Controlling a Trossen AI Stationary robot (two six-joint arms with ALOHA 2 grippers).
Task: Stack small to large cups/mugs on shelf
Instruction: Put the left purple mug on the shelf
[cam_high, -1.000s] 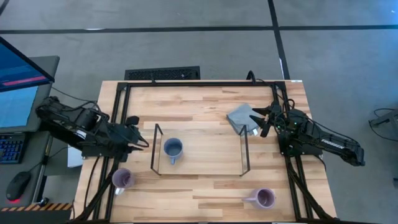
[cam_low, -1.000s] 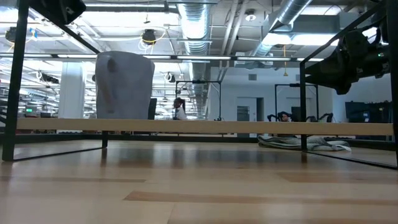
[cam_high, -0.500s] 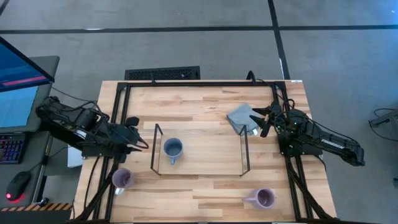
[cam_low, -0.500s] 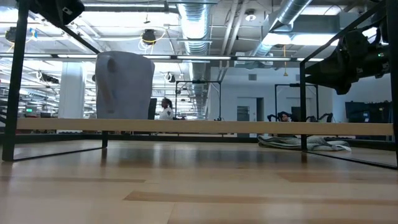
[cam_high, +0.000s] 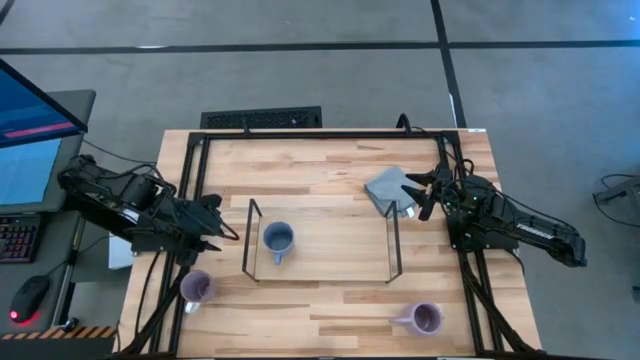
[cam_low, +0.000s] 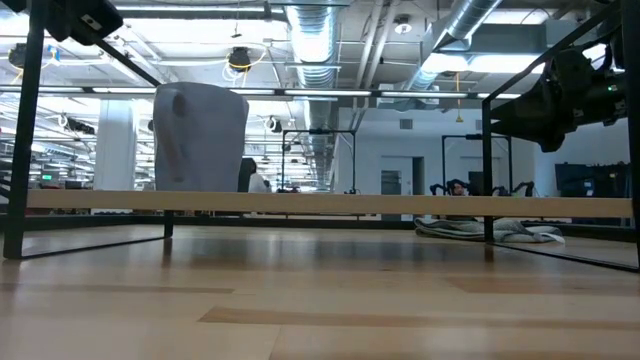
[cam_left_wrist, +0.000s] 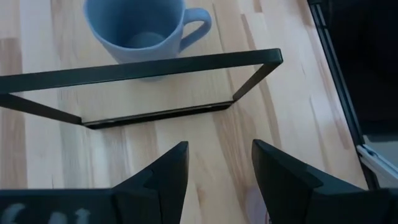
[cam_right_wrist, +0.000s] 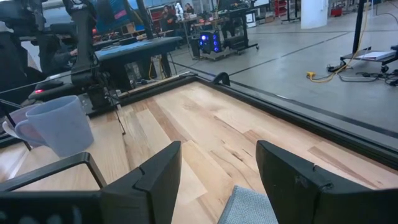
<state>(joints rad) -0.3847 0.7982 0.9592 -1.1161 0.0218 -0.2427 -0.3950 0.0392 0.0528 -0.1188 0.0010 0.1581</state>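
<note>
A blue-grey mug (cam_high: 277, 240) stands upright on its base on the wood board of the shelf (cam_high: 330, 250), near the left wire end frame (cam_left_wrist: 143, 68). One lavender mug (cam_high: 196, 288) stands on the table at the near left. Another lavender mug (cam_high: 424, 319) stands at the near right. My left gripper (cam_high: 225, 232) hovers open just left of the shelf, slanting down toward the blue-grey mug (cam_left_wrist: 140, 28). My right gripper (cam_high: 418, 192) waits open and level at the shelf's far right, above a folded grey cloth (cam_high: 388, 188).
The black metal frame (cam_high: 330, 134) runs around the table's edges. The grey cloth (cam_right_wrist: 249, 208) lies on the table just beyond the shelf's right end frame (cam_high: 393, 240). Bare wood shows on the shelf board to the right of the blue-grey mug (cam_low: 200, 135).
My left gripper has turned a little at the wrist while staying in place beside the shelf's left end. The mugs and the shelf have not moved.
</note>
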